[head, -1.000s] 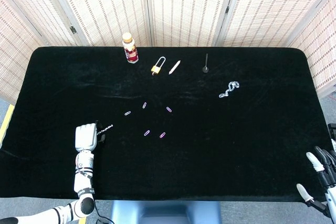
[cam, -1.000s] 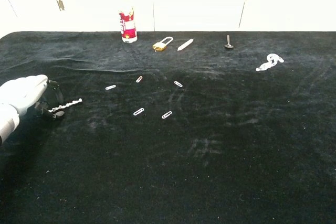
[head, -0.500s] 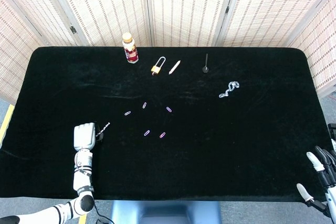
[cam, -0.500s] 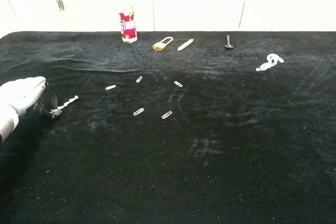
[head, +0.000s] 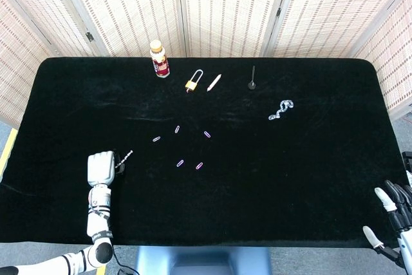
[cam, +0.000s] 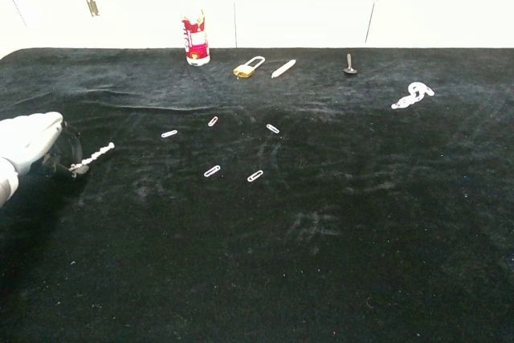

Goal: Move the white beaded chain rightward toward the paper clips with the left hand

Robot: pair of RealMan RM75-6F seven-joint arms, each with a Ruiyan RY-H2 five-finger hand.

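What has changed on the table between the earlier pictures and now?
The left hand has drawn back leftward, taking the white beaded chain along, away from the paper clips. It grips the chain. Paper clips, bottle and padlock stayed.

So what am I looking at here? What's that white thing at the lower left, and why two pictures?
Both pictures show one moment from the robot's own cameras: one on its head looking down, one on its chest looking across. The white thing is its left hand, pinching a white beaded chain by one end. The right hand waits at the table's corner, holding nothing. Also lying there: paper clips, a bottle, a padlock and a silver link chain.
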